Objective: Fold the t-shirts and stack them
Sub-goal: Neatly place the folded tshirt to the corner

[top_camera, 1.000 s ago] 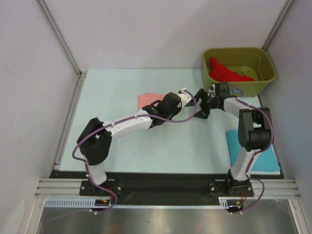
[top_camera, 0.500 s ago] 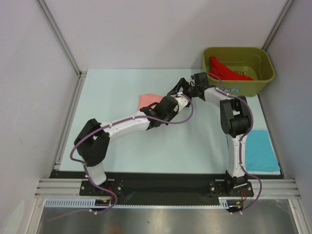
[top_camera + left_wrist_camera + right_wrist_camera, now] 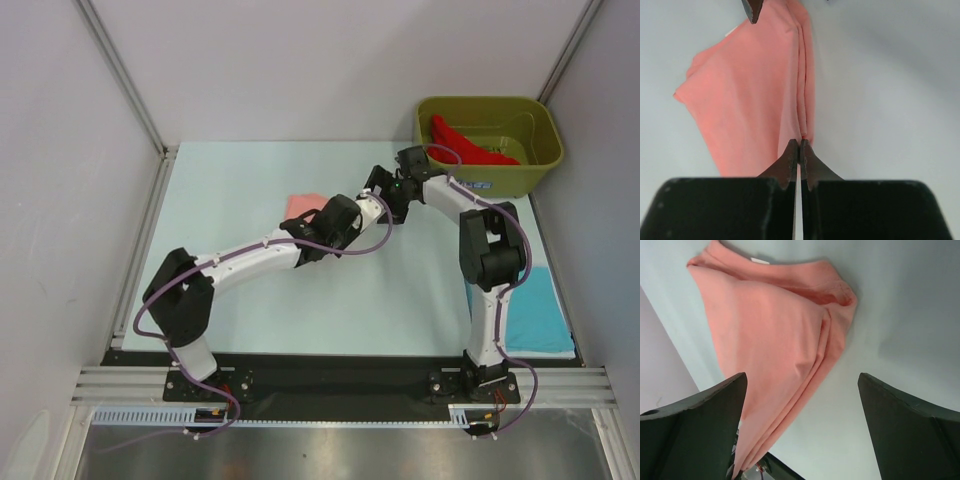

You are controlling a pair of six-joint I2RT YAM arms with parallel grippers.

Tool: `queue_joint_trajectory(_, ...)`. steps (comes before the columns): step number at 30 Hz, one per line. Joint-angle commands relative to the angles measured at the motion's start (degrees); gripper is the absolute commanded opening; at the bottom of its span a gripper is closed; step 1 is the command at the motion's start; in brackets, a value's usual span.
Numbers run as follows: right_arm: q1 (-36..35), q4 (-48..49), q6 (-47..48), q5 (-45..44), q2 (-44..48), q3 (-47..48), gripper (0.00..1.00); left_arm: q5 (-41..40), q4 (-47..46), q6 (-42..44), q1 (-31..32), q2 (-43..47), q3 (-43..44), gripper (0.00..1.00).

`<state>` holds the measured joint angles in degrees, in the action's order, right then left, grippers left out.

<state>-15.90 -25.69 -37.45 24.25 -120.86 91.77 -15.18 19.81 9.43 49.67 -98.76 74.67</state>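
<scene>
The salmon-pink t-shirt [image 3: 300,205] lies partly folded at the table's middle, mostly hidden under my left arm. My left gripper [image 3: 375,203] is shut on its layered edge [image 3: 799,145]; the cloth [image 3: 750,95] spreads away from the jaws. My right gripper [image 3: 388,187] is open right beside the left one, fingers wide apart [image 3: 801,375] over the pink cloth [image 3: 770,325], holding nothing. One right fingertip [image 3: 752,9] shows in the left wrist view. The red t-shirt [image 3: 460,148] lies in the olive tub [image 3: 520,180]. The turquoise t-shirt [image 3: 542,318] lies folded at the near right.
The tub stands at the far right corner, just behind my right wrist. Grey walls and metal rails [image 3: 140,250] bound the pale table on the left and the right. The two arms meet close together above the table's middle.
My right gripper swung left and back, away from the tub's front, to sit close against the left gripper. The left arm drew back a little; its grip on the pink shirt held.
</scene>
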Motion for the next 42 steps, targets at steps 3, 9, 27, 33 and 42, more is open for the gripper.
queue_joint_trajectory(3,-0.7,3.2,-3.9,1.2,4.4,-5.6,1.00,1.0,-0.4,-1.7,-0.4,5.0,-0.5,0.00)
queue_joint_trajectory(9,-3.3,4.9,-8.3,-0.9,4.1,-7.2,0.97,1.4,0.7,-2.3,-0.4,7.7,-1.5,0.00)
queue_joint_trajectory(27,-5.7,27.4,-25.2,-7.0,5.1,-21.5,0.16,4.3,1.7,-4.9,-0.1,13.4,-7.4,0.00)
queue_joint_trajectory(33,-9.1,18.5,-15.2,-15.2,11.1,-21.0,0.00,8.6,4.6,-9.1,-0.1,21.1,-10.2,0.54)
queue_joint_trajectory(42,-11.4,-4.9,-16.0,-41.3,31.4,-29.3,0.00,12.7,10.8,-31.9,2.3,43.2,-15.9,0.61)
